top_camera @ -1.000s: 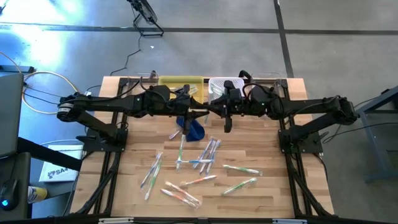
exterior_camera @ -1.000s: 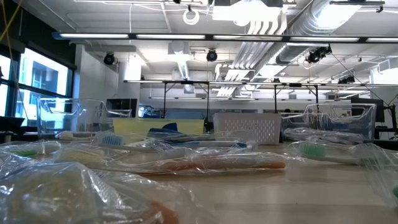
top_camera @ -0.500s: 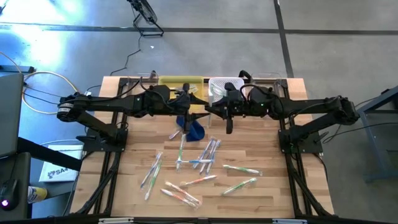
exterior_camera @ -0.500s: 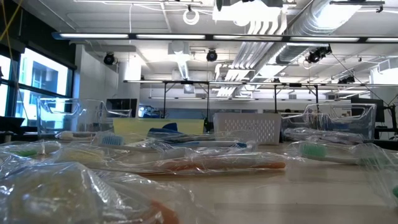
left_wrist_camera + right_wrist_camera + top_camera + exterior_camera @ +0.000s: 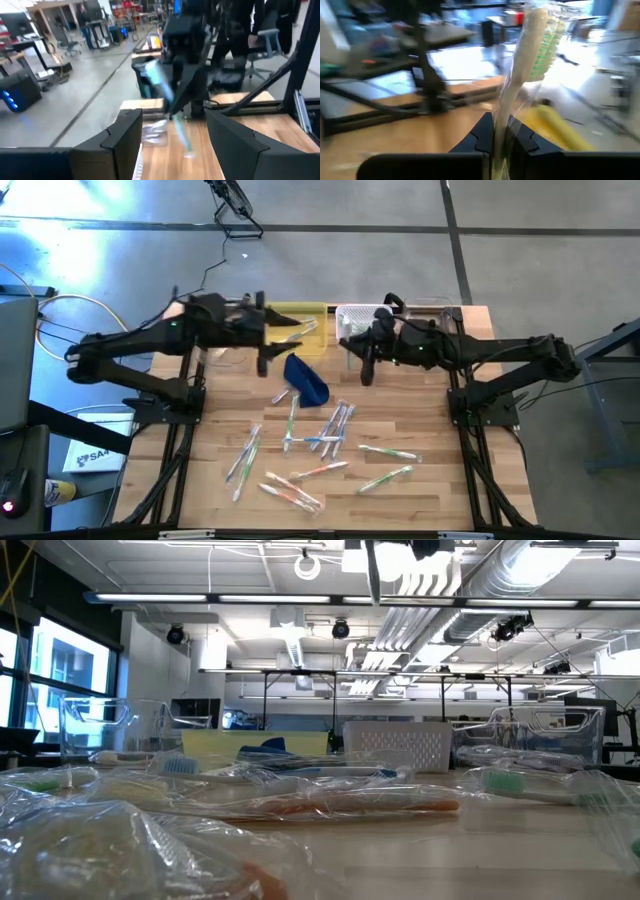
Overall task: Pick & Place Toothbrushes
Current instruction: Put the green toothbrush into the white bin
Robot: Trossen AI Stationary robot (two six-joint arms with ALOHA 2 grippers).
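My right gripper (image 5: 349, 347) hangs above the table's far middle, shut on a wrapped toothbrush (image 5: 522, 75) with green bristles. The left wrist view shows that toothbrush (image 5: 167, 102) slanting in front of the right arm. My left gripper (image 5: 172, 145) stands open and holds nothing; it hangs left of the right gripper (image 5: 268, 332), its fingers pointing level at it. A dark blue pouch (image 5: 306, 378) lies on the table between them. Several more toothbrushes (image 5: 333, 425) lie scattered on the wood nearer the front. My right gripper pinches the toothbrush's handle (image 5: 498, 132) and its clear wrapper between its two fingers. The fingers come about level from the table's right. The toothbrush is lifted clear of the table and tilted, its bristle head (image 5: 544, 47) uppermost.
Along the far edge stand a yellow bin (image 5: 292, 314), a white basket (image 5: 352, 315) and clear containers (image 5: 432, 305). In the low view, wrapped toothbrushes (image 5: 330, 802) crowd the near tabletop. Bare wood shows at the table's left and right sides.
My left gripper has drawn away from the right gripper, toward the table's left edge and a little upward. The toothbrush stays in the right gripper, which has turned slightly. The blue pouch, before partly under the two grippers, now lies in plain sight.
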